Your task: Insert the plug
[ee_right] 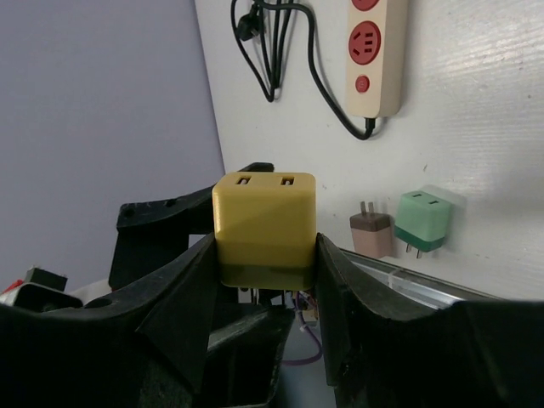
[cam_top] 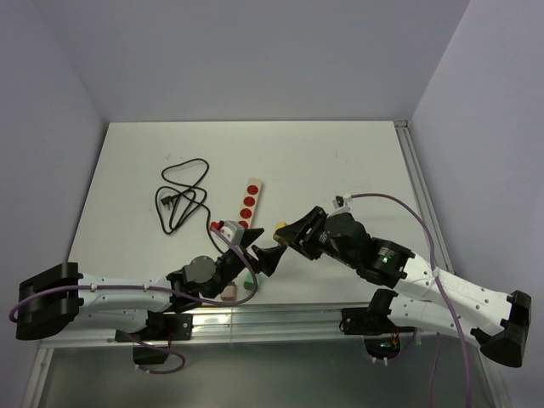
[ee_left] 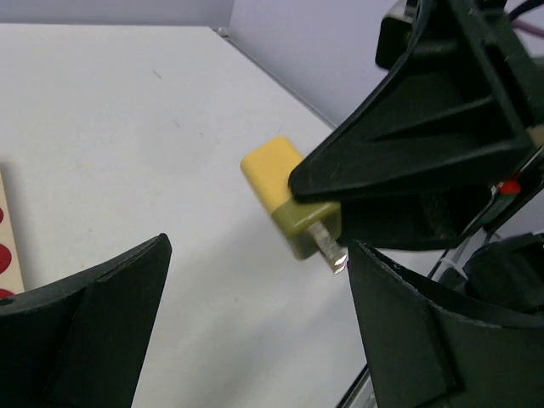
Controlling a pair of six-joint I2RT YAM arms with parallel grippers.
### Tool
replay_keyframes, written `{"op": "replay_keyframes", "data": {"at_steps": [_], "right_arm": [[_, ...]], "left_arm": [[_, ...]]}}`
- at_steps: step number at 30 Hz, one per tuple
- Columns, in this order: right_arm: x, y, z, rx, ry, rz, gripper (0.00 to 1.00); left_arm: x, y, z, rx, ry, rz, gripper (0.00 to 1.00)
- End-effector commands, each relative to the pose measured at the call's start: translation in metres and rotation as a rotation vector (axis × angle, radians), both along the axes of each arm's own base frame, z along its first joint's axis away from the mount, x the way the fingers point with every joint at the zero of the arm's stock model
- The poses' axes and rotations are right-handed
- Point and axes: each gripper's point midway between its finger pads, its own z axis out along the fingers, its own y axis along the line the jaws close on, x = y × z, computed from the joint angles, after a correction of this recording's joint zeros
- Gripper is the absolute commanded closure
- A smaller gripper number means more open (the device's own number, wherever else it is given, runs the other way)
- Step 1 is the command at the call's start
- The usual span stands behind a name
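**A:** Left gripper (cam_top: 262, 248)?
**B:** Spread open, empty, above the table (cam_top: 340, 161). Right gripper (ee_right: 265, 245) clamps the plug (ee_right: 263, 217) just beside it.
**A:** Risk?
**B:** The strip (cam_top: 248, 204), mid-table, is unheld. Pushing the prongs in could skid it.

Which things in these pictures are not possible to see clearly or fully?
Right wrist view: prongs of the yellow plug, hidden behind its own body in the right gripper.
Right wrist view: power strip, cut off by the top edge.
Top view: green plug, too small to show its prongs.
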Motion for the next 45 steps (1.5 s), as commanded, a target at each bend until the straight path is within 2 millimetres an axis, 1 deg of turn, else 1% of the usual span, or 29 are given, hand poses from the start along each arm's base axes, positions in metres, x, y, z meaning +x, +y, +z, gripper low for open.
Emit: {"op": "replay_keyframes", "data": {"at_steps": [1, 2, 5, 7, 10, 16, 19, 20, 21, 22, 25, 26, 27, 28, 30, 32, 33, 34, 35, 36, 37, 38, 39, 40, 41, 42, 43, 44, 45], "right_arm": [[0.007, 0.005, 0.008, 0.049, 0.006, -0.035, 1.0], [0.008, 0.007, 0.01, 0.059, 0.002, -0.032, 1.0], [0.009, 0.008, 0.005, 0.048, 0.003, -0.033, 1.0], [0.009, 0.009, 0.003, 0.049, 0.004, -0.033, 1.0], [0.009, 0.01, 0.007, 0.074, -0.005, -0.036, 1.0], [0.009, 0.01, 0.017, 0.099, -0.028, -0.042, 1.0], [0.008, 0.012, 0.019, 0.104, -0.029, -0.036, 1.0], [0.006, 0.013, 0.018, 0.107, -0.028, -0.031, 1.0], [0.006, 0.014, 0.021, 0.114, -0.031, -0.028, 1.0], [0.005, 0.015, 0.02, 0.116, -0.029, -0.026, 1.0], [0.004, 0.018, 0.023, 0.121, -0.036, -0.02, 1.0], [0.004, 0.018, 0.024, 0.117, -0.042, -0.017, 1.0], [0.002, 0.019, 0.025, 0.118, -0.046, -0.01, 1.0], [0.002, 0.019, 0.026, 0.118, -0.05, -0.006, 1.0], [0.001, 0.02, 0.025, 0.111, -0.059, 0.005, 0.91], [0.0, 0.019, 0.025, 0.098, -0.075, 0.016, 0.75], [-0.002, 0.019, 0.027, 0.098, -0.085, 0.031, 0.65], [-0.003, 0.019, 0.028, 0.092, -0.103, 0.046, 0.56], [-0.004, 0.017, 0.028, 0.064, -0.135, 0.067, 0.38], [-0.007, 0.013, 0.032, 0.059, -0.158, 0.081, 0.31], [-0.007, 0.009, 0.034, 0.049, -0.176, 0.088, 0.24], [-0.009, 0.004, 0.031, 0.001, -0.217, 0.117, 0.15], [-0.014, -0.001, 0.038, 0.003, -0.26, 0.151, 0.14], [-0.012, -0.007, 0.036, -0.052, -0.318, 0.179, 0.08], [-0.014, -0.01, 0.036, -0.076, -0.348, 0.209, 0.08], [-0.016, -0.012, 0.042, -0.093, -0.383, 0.238, 0.08], [-0.022, -0.011, 0.041, -0.115, -0.401, 0.303, 0.09], [-0.021, -0.017, 0.036, -0.187, -0.441, 0.344, 0.1], [-0.021, -0.016, 0.038, -0.215, -0.46, 0.38, 0.12]], "left_arm": [[0.005, -0.005, 0.044, -0.137, -0.038, 0.031, 0.09], [0.005, -0.006, 0.047, -0.143, -0.041, 0.025, 0.1], [0.003, -0.009, 0.051, -0.165, -0.036, 0.009, 0.1], [0.005, -0.01, 0.049, -0.156, -0.022, 0.026, 0.11], [0.009, -0.015, 0.046, -0.134, -0.002, 0.038, 0.13], [0.012, -0.017, 0.041, -0.14, 0.024, 0.06, 0.21], [0.016, -0.015, 0.041, -0.145, 0.036, 0.085, 0.29], [0.017, -0.014, 0.042, -0.149, 0.037, 0.092, 0.35], [0.017, -0.013, 0.043, -0.156, 0.04, 0.093, 0.37], [0.017, -0.013, 0.043, -0.156, 0.04, 0.094, 0.45], [0.018, -0.014, 0.042, -0.153, 0.049, 0.101, 0.61], [0.018, -0.014, 0.041, -0.146, 0.051, 0.1, 0.72], [0.018, -0.014, 0.04, -0.146, 0.056, 0.095, 0.77], [0.017, -0.015, 0.04, -0.146, 0.061, 0.088, 0.88], [0.02, -0.012, 0.035, -0.146, 0.088, 0.093, 1.0], [0.018, -0.009, 0.033, -0.159, 0.107, 0.065, 1.0], [0.023, -0.004, 0.031, -0.175, 0.126, 0.068, 1.0], [0.02, -0.003, 0.024, -0.168, 0.138, 0.037, 1.0], [0.018, 0.002, 0.029, -0.186, 0.141, 0.021, 1.0], [0.024, 0.009, 0.021, -0.169, 0.169, 0.028, 1.0], [0.023, 0.012, 0.014, -0.152, 0.183, 0.007, 1.0], [0.018, 0.016, 0.021, -0.168, 0.183, -0.04, 1.0], [0.022, 0.023, 0.013, -0.144, 0.203, -0.038, 1.0], [0.02, 0.03, 0.022, -0.164, 0.185, -0.058, 1.0], [0.014, 0.031, 0.021, -0.147, 0.185, -0.102, 1.0], [0.015, 0.036, 0.023, -0.137, 0.176, -0.102, 1.0], [0.01, 0.04, 0.026, -0.126, 0.171, -0.12, 1.0], [0.0, 0.037, 0.029, -0.111, 0.17, -0.181, 1.0], [0.0, 0.04, 0.032, -0.105, 0.166, -0.186, 1.0]]}}
